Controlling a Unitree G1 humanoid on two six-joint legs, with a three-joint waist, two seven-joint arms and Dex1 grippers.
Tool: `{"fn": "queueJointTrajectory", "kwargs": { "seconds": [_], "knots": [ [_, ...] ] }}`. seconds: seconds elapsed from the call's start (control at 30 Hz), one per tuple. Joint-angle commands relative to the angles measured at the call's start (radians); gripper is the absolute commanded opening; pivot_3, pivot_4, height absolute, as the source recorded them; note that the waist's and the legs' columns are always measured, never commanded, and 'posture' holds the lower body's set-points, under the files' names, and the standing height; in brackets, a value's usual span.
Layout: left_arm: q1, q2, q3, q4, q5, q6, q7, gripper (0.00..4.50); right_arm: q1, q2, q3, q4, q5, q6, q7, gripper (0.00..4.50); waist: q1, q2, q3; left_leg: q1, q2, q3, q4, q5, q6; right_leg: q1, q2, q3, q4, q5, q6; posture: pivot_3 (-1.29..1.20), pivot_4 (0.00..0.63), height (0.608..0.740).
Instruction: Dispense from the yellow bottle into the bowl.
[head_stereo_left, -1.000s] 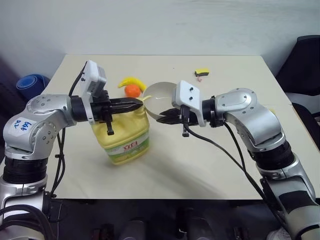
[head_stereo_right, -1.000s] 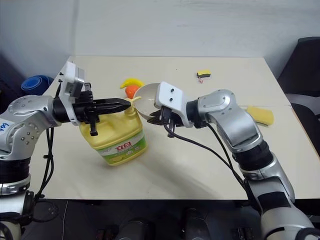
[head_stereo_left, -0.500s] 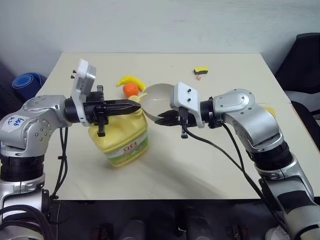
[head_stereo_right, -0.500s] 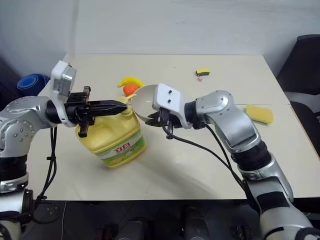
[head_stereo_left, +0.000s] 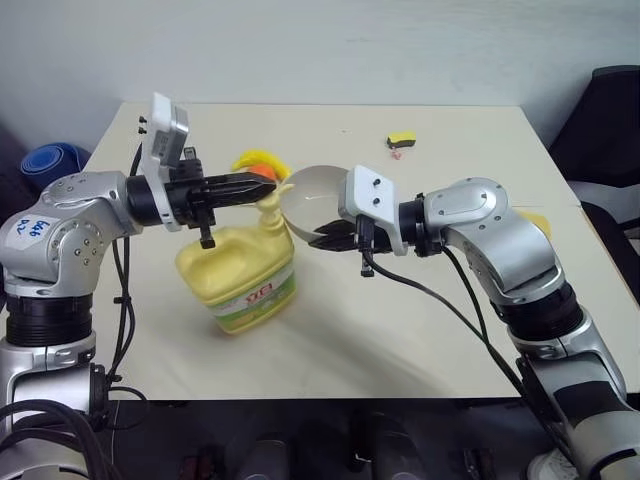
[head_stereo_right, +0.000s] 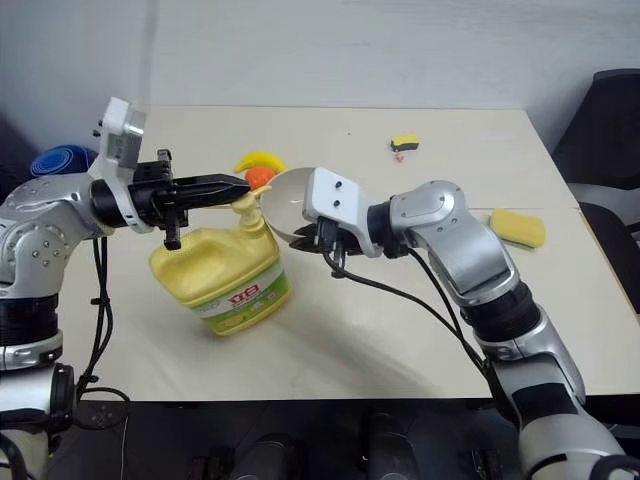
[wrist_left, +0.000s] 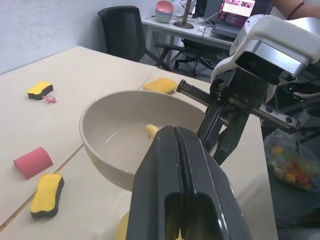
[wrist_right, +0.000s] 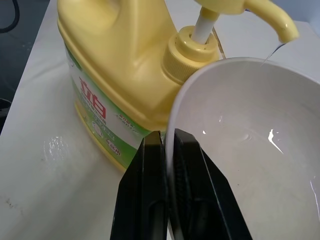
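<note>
The yellow bottle stands on the tabletop, its pump spout over the bowl, which the right hand holds just beside it, pinching the rim. The left hand, fingers pressed together and empty, sits at the pump head. The jug looks heavy and stable; press the stiff pump top. The bowl seems light, rigid and smooth, so pinch it firmly.
</note>
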Motion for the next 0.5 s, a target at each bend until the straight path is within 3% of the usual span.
{"fn": "queueJointTrajectory", "kwargs": {
  "seconds": [0.03,0.5],
  "knots": [
    [0.036,-0.006,-0.034,-0.045,0.016,0.020,0.018,0.02,-0.044,0.013,-0.006,-0.006,-0.001,-0.034,0.004,0.00,0.000,0.000,0.000,0.000,0.000,0.000,0.000,0.000,0.000,0.000,0.000,0.000,0.000,0.000,0.000,0.00,0.150,0.740],
    [0.028,0.015,-0.082,-0.084,0.059,-0.001,0.022,0.02,-0.049,0.050,0.005,0.022,-0.016,-0.049,0.005,0.00,0.001,0.000,0.000,0.001,0.000,0.000,0.000,0.000,0.000,0.001,0.000,0.000,0.001,0.000,0.000,0.00,0.150,0.740]
  ]
}}
